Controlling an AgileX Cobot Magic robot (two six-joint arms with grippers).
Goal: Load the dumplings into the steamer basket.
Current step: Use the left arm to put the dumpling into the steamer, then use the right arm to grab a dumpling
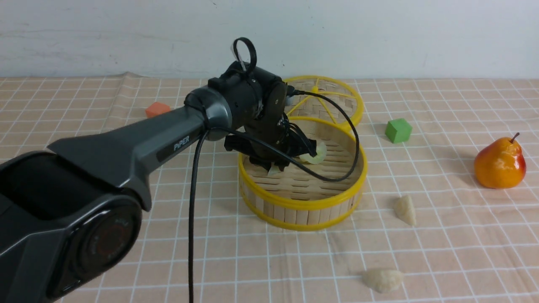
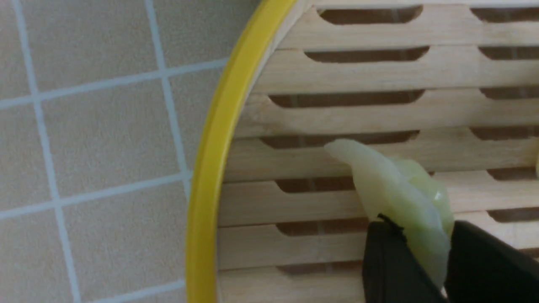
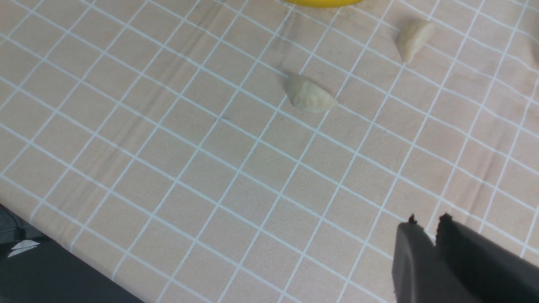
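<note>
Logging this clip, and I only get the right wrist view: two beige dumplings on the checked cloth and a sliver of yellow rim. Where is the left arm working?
Observer: The left gripper is inside the rim of the steamer basket, near its left side.
Operator: Is it holding anything?
Observer: Yes, a pale green dumpling is pinched between its fingers, over the basket's slats.
Operator: Is anything else in the basket?
Observer: A second green dumpling lies inside, just right of the gripper.
</note>
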